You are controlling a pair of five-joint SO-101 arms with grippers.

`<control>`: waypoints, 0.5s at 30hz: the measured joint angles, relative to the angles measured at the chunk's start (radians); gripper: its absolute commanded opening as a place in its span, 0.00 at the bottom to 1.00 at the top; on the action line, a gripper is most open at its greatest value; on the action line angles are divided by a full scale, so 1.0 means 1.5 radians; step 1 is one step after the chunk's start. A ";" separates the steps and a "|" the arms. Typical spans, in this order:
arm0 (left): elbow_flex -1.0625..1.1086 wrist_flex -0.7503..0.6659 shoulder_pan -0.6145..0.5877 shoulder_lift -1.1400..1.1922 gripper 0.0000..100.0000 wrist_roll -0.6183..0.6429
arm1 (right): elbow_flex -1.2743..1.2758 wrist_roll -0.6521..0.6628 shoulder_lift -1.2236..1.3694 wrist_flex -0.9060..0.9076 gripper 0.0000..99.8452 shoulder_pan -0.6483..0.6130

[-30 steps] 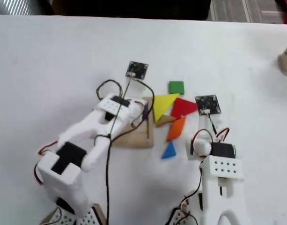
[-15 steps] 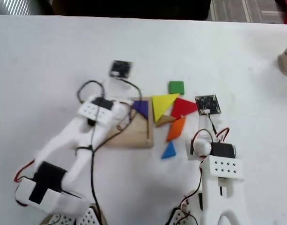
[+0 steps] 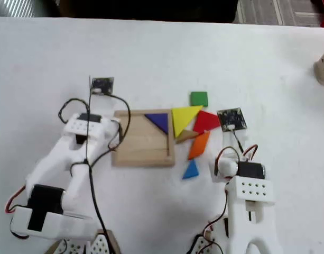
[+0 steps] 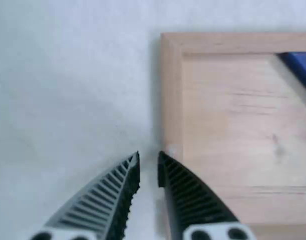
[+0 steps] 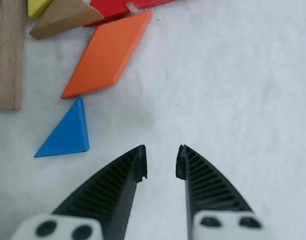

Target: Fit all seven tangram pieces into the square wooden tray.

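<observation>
The tray [image 3: 138, 151] lay on the counter [image 3: 151, 53] with an indigo triangle [image 3: 157, 121] in its far right corner and six pieces [image 3: 196, 129] loose just beside its right edge. The right gripper [image 5: 160, 161], narrowly parted and empty near the blue triangle [image 5: 68, 135], would likely need to open wider and close squarely across two flat edges. The left gripper [image 4: 148, 162], nearly closed and empty, hovered at the tray's left rim.

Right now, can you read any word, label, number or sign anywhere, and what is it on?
None readable. The wooden tray, the dark blue triangle in it and the orange piece beside it are plain; the dark board on an arm is too small to read.
</observation>
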 measured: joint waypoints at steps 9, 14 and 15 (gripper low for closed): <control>0.013 -0.018 -0.001 0.000 0.26 0.013 | 0.000 0.000 0.000 -0.001 0.10 0.000; 0.014 -0.028 -0.001 0.000 0.26 0.013 | 0.000 0.000 0.000 -0.001 0.10 0.000; 0.014 -0.029 -0.001 0.000 0.26 0.013 | 0.000 0.000 0.000 -0.001 0.10 0.000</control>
